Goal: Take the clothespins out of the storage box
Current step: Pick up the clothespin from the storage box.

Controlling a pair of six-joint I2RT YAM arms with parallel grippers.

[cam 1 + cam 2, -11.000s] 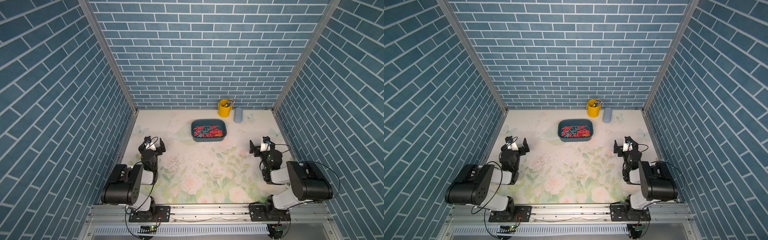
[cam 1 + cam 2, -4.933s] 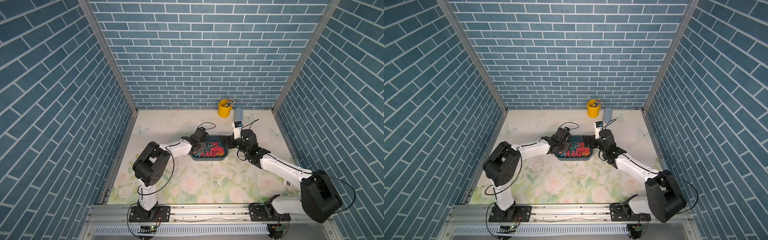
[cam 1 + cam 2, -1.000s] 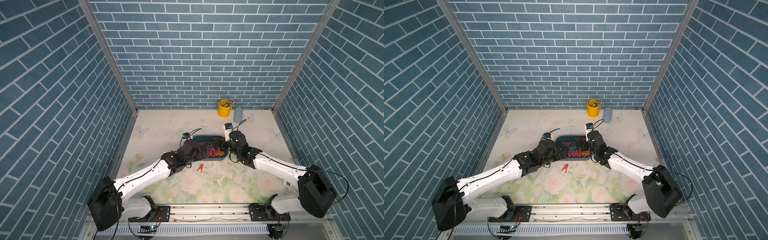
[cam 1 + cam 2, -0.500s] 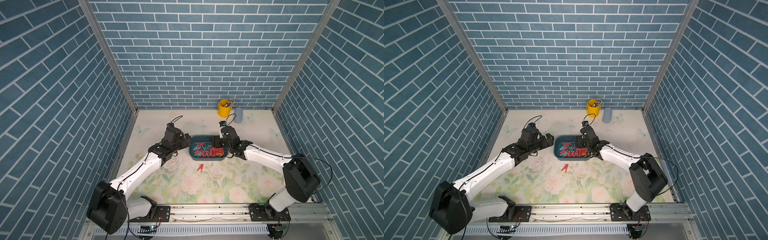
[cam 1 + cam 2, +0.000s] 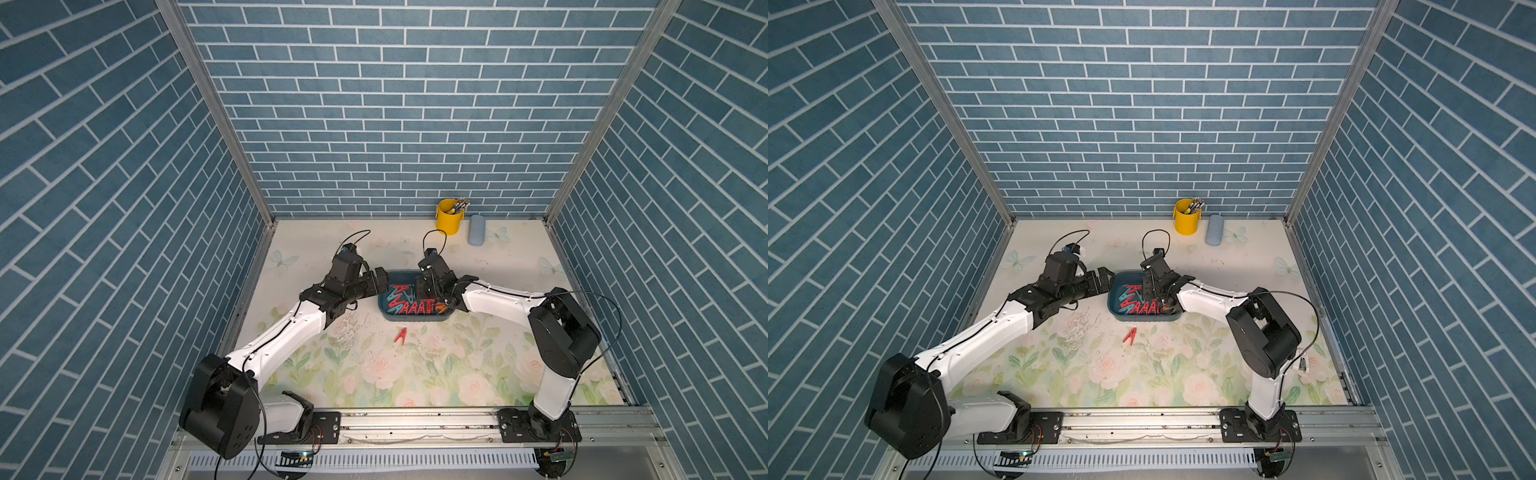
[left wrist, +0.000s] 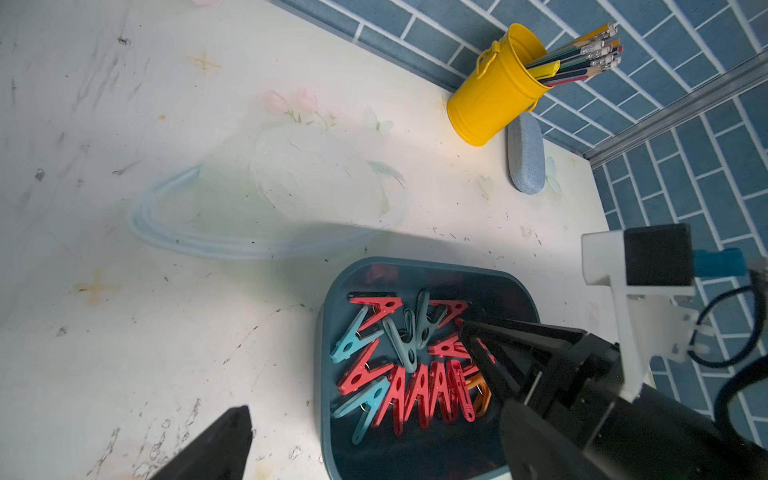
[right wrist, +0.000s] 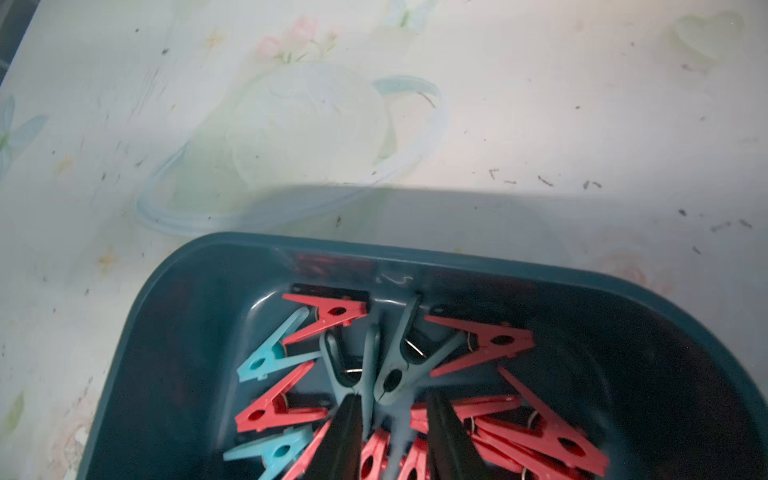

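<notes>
The dark teal storage box (image 5: pixel 415 319) (image 5: pixel 1142 318) holds several clothespins (image 5: pixel 409 306) (image 5: pixel 1142 307), mostly red, a few teal or grey-blue, one orange (image 6: pixel 478 390). One red clothespin (image 5: pixel 401 336) (image 5: pixel 1131 336) lies on the table in front of the box. My right gripper (image 5: pixel 424 296) (image 5: pixel 1148 297) (image 7: pixel 395 440) reaches down into the box, its fingers (image 7: pixel 347 436) drawn close on red clothespins (image 7: pixel 370 457) in the pile. My left gripper (image 5: pixel 380 282) (image 5: pixel 1102 278) hangs open at the box's left rim (image 6: pixel 322 332), nothing in it.
A yellow bucket (image 5: pixel 449 216) (image 6: pixel 490 95) of pencils and a pale blue-grey case (image 5: pixel 477 230) (image 6: pixel 525 160) stand at the back wall. Brick walls close in the left, right and back. Both arms reach in toward the box from opposite sides.
The right gripper's jaws have narrowed from wide open onto the pegs in the box. The left arm has swung from the dropped peg in front of the box to its left rim.
</notes>
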